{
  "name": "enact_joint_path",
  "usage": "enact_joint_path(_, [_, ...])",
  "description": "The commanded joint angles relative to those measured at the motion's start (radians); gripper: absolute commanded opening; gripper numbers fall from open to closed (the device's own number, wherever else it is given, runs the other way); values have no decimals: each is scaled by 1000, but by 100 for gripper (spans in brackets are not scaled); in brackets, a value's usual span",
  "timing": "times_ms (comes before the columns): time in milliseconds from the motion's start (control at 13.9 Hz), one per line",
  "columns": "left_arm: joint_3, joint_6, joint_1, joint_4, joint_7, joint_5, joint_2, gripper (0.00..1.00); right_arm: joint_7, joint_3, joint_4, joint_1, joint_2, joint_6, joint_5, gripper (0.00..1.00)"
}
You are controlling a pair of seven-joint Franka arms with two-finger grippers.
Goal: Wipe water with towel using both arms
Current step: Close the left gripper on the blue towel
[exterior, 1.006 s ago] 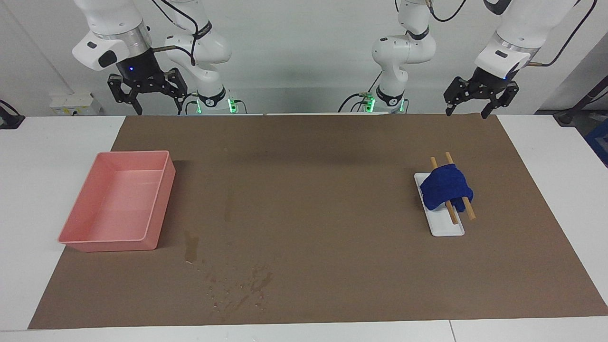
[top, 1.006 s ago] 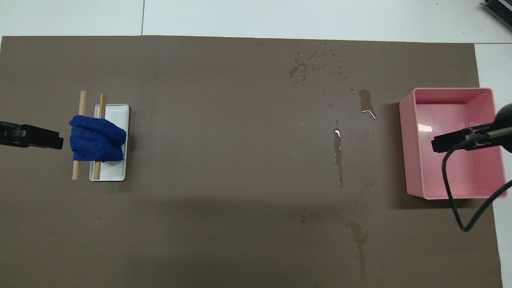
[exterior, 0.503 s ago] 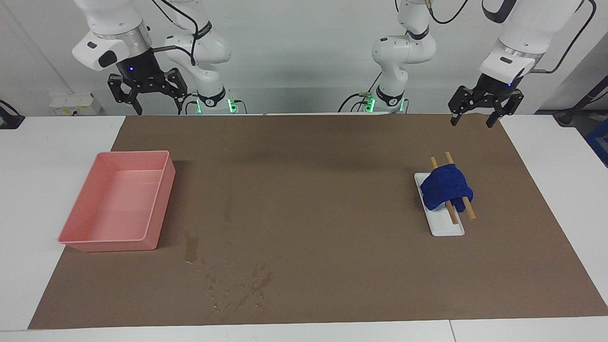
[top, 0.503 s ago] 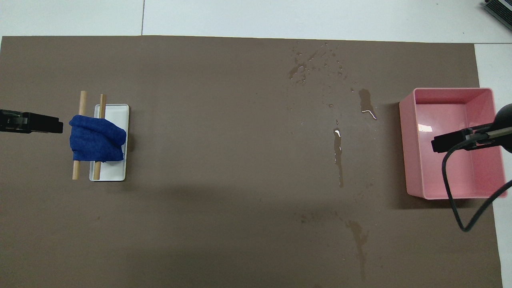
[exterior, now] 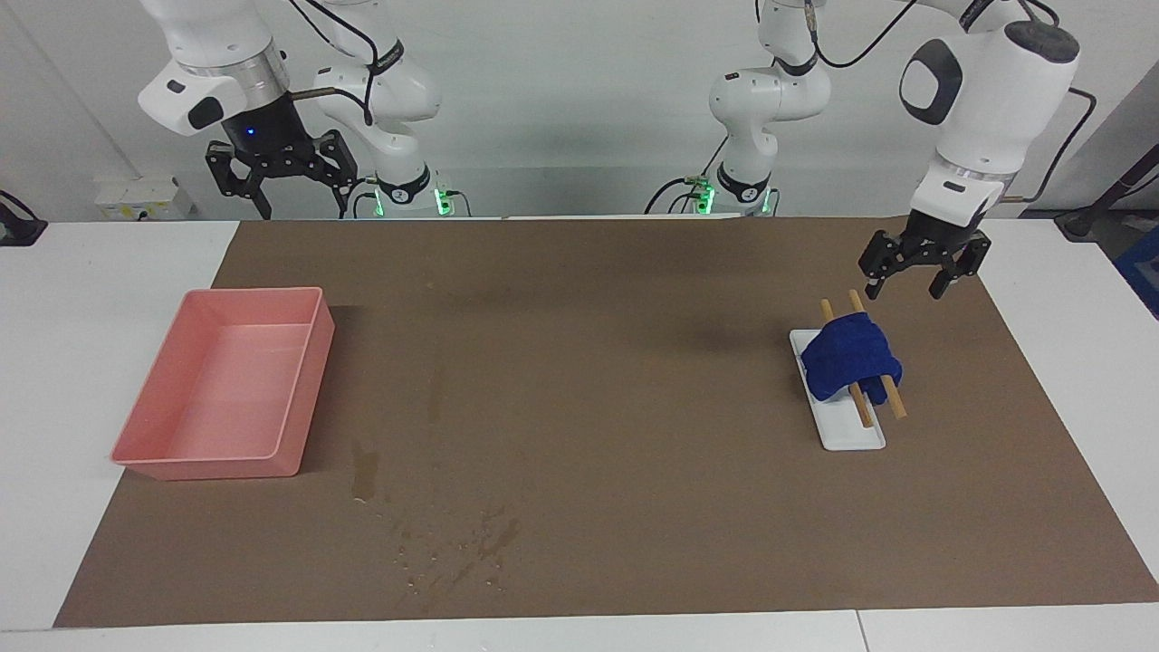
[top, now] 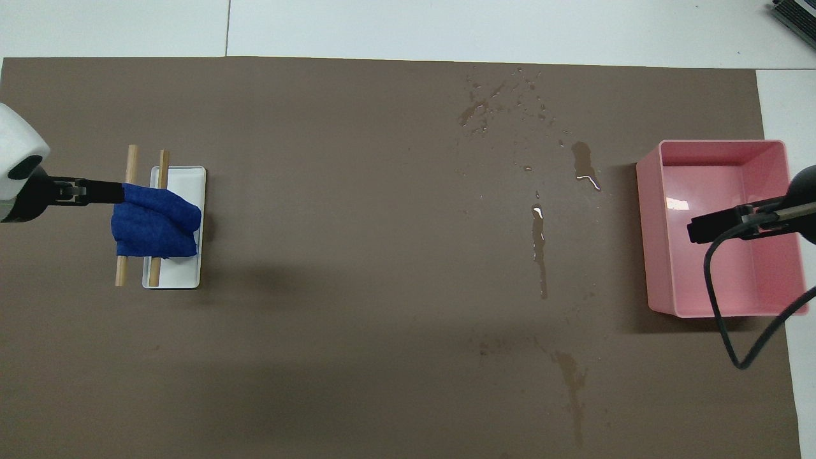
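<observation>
Facing view puts the left gripper (exterior: 914, 279), fingers wide, above the blue towel (exterior: 851, 355): it should drop squarely over the bunched top, while the right gripper (exterior: 279, 174) waits wide too

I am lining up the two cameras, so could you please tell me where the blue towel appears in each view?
Facing view: blue towel at the right, draped over two wooden sticks.
Overhead view: blue towel at the left, on the same sticks.
Shared landmark: the white tray beneath it.
</observation>
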Motion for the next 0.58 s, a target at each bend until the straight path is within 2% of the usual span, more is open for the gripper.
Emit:
enact_joint_path(0, [-2,145,21,-83,-35,25,44,100,17,3,-24,-8,-23,-7,25,100])
enact_joint_path(216, [-2,208,14,-120,-120,94,58,99,17,3,-29,-8,-26,-7,25,100])
enact_joint_path(503, [-4,248,6,-149,-173,145,76,83,15,3,-30,-8,-26,-7,25,100])
